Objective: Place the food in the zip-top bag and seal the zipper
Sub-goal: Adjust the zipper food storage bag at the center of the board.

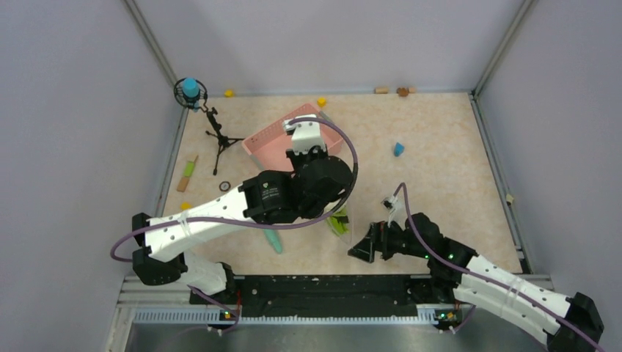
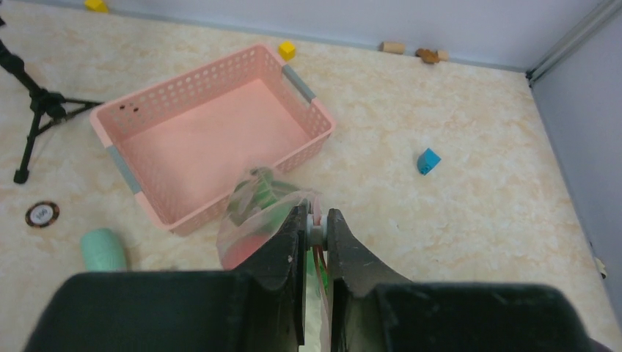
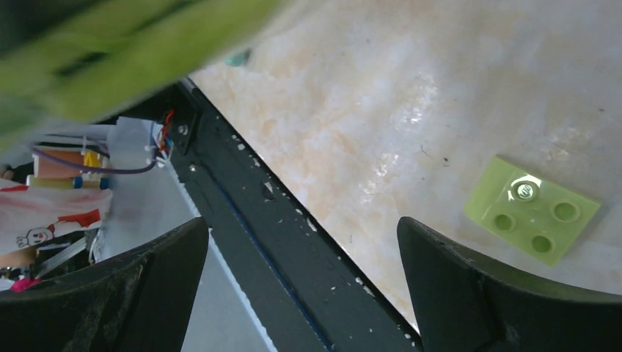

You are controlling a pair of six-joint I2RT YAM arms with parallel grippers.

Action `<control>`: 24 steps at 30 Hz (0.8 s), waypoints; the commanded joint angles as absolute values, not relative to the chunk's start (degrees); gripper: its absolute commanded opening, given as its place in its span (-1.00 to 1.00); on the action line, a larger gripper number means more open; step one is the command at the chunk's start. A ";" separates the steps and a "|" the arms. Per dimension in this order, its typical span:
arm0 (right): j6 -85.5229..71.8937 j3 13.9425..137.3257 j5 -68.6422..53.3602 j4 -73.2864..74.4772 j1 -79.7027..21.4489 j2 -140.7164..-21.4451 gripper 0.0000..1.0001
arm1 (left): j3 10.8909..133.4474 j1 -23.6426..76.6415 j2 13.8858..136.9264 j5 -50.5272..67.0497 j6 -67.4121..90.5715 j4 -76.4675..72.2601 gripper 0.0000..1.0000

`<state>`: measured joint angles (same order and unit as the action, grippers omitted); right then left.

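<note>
1. The left jaws are closed on the zipper (image 2: 317,211). They pinch the pinkish strip at the mouth of the zip-top bag (image 2: 253,220) and stand almost together, with only plastic between them.
2. The right jaws are spread wide and hold nothing. They hover low over the worktop (image 3: 440,88), near the bag in the top view.
3. The bag sits between the two arms, just in front of the pink basket (image 2: 198,81). A dark green leafy piece (image 2: 262,196) and something red (image 2: 238,253) show through the plastic. The food therefore looks loaded, and sealing seems to be the step in hand.
4. To seal well, the pinch should sit square across the strip with both tracks under pressure. It should travel along the strip's own line, not drag sideways.
5. The right jaws would best take the free end of the mouth and hold it taut. Otherwise the light bag will probably just follow the left arm.
6. The food bulges close to the mouth and may hold the tracks apart there. The views do not show how much of the strip is already pressed shut.
7. The yellow-green block (image 3: 532,209) under the right jaws is not food and should be left alone.
</note>
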<state>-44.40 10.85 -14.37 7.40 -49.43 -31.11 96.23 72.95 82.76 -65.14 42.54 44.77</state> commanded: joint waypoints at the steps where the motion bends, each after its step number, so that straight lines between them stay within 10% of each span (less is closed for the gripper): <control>1: -43.71 11.13 -15.69 9.52 -49.17 -29.75 0.98 | 89.29 73.04 78.18 -68.40 52.71 40.99 -1.00; 18: -43.31 19.75 25.37 10.17 -48.99 -46.52 0.98 | 88.18 68.72 80.75 -64.20 58.93 43.76 -1.00; 24: -28.71 26.26 13.95 2.93 -48.96 -45.11 0.98 | 87.04 65.66 81.47 -59.98 56.84 39.54 -1.00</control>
<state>-38.41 20.16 18.72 11.03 -49.32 -47.20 87.13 67.83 81.65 -61.84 57.28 46.15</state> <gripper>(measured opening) 0.988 0.141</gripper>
